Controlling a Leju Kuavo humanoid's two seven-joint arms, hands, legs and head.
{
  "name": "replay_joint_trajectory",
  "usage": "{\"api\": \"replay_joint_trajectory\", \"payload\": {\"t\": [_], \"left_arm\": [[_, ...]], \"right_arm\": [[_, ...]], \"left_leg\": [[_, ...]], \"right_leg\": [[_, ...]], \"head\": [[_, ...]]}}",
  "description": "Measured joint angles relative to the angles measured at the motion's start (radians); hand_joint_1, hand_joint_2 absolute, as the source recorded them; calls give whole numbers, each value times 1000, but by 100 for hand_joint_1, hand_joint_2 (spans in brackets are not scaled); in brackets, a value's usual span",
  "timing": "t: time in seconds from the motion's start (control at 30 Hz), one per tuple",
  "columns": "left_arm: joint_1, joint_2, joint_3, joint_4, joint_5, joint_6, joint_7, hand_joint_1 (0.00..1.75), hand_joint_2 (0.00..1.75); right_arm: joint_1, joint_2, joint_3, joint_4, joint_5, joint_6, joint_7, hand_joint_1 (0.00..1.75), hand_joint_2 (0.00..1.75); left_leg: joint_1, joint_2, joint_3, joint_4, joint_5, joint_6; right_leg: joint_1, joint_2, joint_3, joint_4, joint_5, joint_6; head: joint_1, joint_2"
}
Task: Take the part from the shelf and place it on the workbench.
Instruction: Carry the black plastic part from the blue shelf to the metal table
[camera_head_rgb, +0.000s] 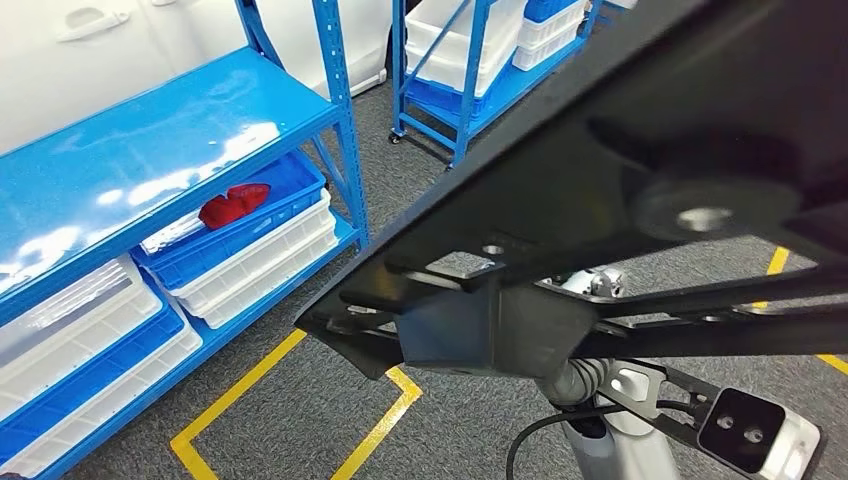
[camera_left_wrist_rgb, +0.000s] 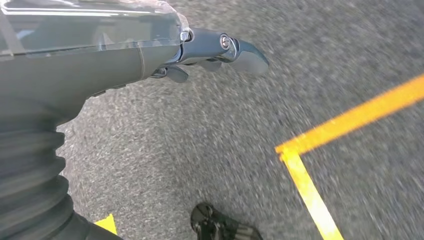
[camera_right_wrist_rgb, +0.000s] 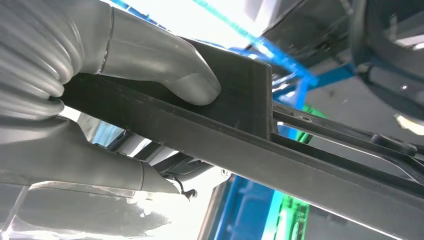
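head view: a large black part (camera_head_rgb: 640, 190), a flat frame with bars and a round boss, stretches across the right and middle of the picture, held up close to the camera and tilted. under it a silver arm (camera_head_rgb: 600, 400) rises from the lower edge. to the left stands a blue shelf (camera_head_rgb: 150, 150) with a glossy top board; beneath that board sit blue and white bins (camera_head_rgb: 250, 255), and one blue bin holds a red object (camera_head_rgb: 233, 205). a second blue rack (camera_head_rgb: 470, 90) with white bins stands further back. the grey floor (camera_head_rgb: 300, 400) carries yellow tape lines (camera_head_rgb: 235, 395).

left wrist view: the left hand (camera_left_wrist_rgb: 220, 50) hangs over the grey floor with nothing in it; its dark fingers (camera_left_wrist_rgb: 247, 55) lie close together, slightly curled, and how far they are closed cannot be told for certain. a yellow tape corner (camera_left_wrist_rgb: 300, 155) lies on the floor, well apart from the hand.

right wrist view: the right hand (camera_right_wrist_rgb: 125, 100) grips the black part. its thick grey thumb (camera_right_wrist_rgb: 170, 70) presses on one face of a flat black bar, and the rest of the hand lies against the opposite face, so the bar runs between them and on away from the hand. blue shelving is blurred behind.
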Motion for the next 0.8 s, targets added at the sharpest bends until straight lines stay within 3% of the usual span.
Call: {"api": "replay_joint_trajectory", "payload": {"t": [0.03, 0.1, 0.17, 0.23, 0.27, 0.33, 0.4, 0.47, 0.5, 0.53, 0.6, 0.63, 0.7, 0.77, 0.8], "left_arm": [[-2, -2, -1, 0, -1, -2, -3, 0, 175], [-5, -8, -2, 0, 2, -1, -9, 0, 175], [-6, -12, -2, 0, 8, 4, -13, 0, 175], [-8, -15, -2, 0, 12, 7, -15, 0, 175], [-9, -16, -2, 0, 12, 7, -15, 0, 175], [-10, -19, -2, 0, 13, 7, -16, 0, 175], [-5, -21, -2, 0, 14, 8, -16, 0, 175], [0, -21, -1, 0, 17, 8, -14, 0, 175], [2, -22, 0, 0, 21, 8, -13, 0, 175], [2, -23, 1, 0, 26, 8, -14, 0, 175], [1, -24, 5, 0, 36, 8, -17, 0, 175], [1, -25, 8, 0, 40, 8, -18, 0, 175], [0, -26, 14, 0, 41, 9, -18, 0, 175], [-2, -29, 17, 0, 37, 10, -15, 0, 175], [-4, -30, 18, 0, 34, 10, -14, 0, 175]], "right_arm": [[0, 0, -4, 3, 2, 0, 2, 175, 175], [0, 0, -12, 6, 3, 7, 2, 175, 175], [-1, 0, -16, 10, 3, 13, 2, 175, 175], [-2, 0, -21, 14, 3, 15, 2, 175, 175], [-1, 0, -23, 15, 3, 15, 2, 175, 175], [-4, 0, -28, 17, 3, 16, 1, 175, 175], [-5, 1, -30, 21, 3, 18, 1, 175, 175], [1, 1, -31, 24, 2, 23, 1, 175, 175], [4, 1, -32, 25, 2, 27, 2, 175, 175], [7, 2, -32, 25, 1, 29, 3, 175, 175], [12, 6, -33, 26, -1, 33, 5, 175, 175], [13, 10, -33, 27, -1, 34, 5, 175, 175], [14, 17, -33, 30, -1, 29, 6, 175, 175], [15, 20, -33, 33, 0, 25, 4, 175, 175], [15, 20, -34, 35, 2, 24, 2, 175, 175]], "left_leg": [[0, 12, 3, 0, -2, -2], [-3, 32, 11, 0, -9, -9], [-7, 50, 17, 0, -15, -20], [-9, 71, 23, -2, -19, -31], [-7, 67, 26, 0, -23, -37], [-3, 24, 12, 43, -57, -45], [0, -28, -45, 167, -121, -48], [0, -42, -106, 279, -153, -49], [0, -43, -116, 287, -139, -49], [0, -46, -108, 255, -107, -47], [1, -80, -58, 123, -30, -42], [3, -101, -36, 66, -7, -39], [2, -124, -17, 18, 0, -33], [2, -104, -13, 11, 3, -23], [4, -93, -10, 7, 5, -17]], "right_leg": [[-1, -8, 26, -50, 31, -1], [5, -54, 104, -194, 87, -11], [16, -84, 141, -268, 103, -25], [20, -65, 138, -273, 101, -35], [18, -53, 139, -277, 103, -41], [11, -31, 144, -285, 108, -53], [8, -5, 147, -288, 109, -60], [10, 25, 147, -287, 109, -62], [10, 41, 148, -285, 108, -62], [11, 56, 150, -284, 107, -61], [11, 84, 151, -278, 103, -57], [11, 98, 148, -273, 102, -53], [7, 122, 140, -269, 102, -41], [4, 140, 135, -270, 105, -28], [5, 128, 131, -263, 100, -22]], "head": [[0, 0], [0, 0], [0, 0], [0, 0], [0, 0], [0, 0], [0, 0], [0, 0], [0, 0], [0, 0], [0, 0], [0, 0], [0, 0], [0, 0], [0, 0]]}}
